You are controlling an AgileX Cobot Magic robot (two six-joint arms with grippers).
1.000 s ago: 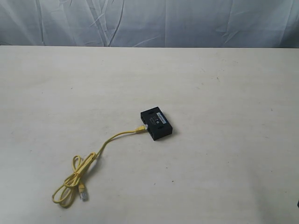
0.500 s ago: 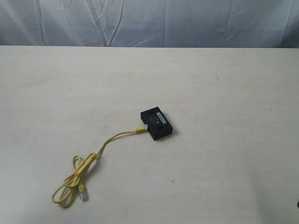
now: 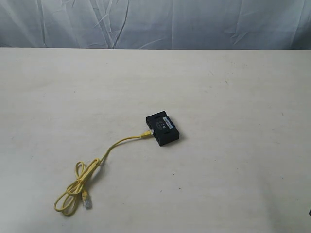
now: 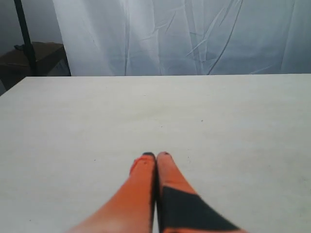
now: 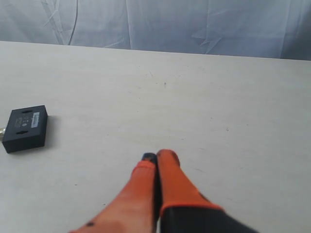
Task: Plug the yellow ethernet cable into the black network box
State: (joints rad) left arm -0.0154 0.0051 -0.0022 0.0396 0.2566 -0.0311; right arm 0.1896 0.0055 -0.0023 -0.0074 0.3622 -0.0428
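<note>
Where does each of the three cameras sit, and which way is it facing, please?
Exterior: raised, looking down across the table to the pale drape; shows the yellow ethernet cable and the black network box; no arm clearly visible.
Left wrist: behind the left tool, looking along its shut fingers over the table toward the drape.
Right wrist: behind the right tool, also shut, facing the drape, box at the left edge.
Shared: exterior and right wrist both show the box.
</note>
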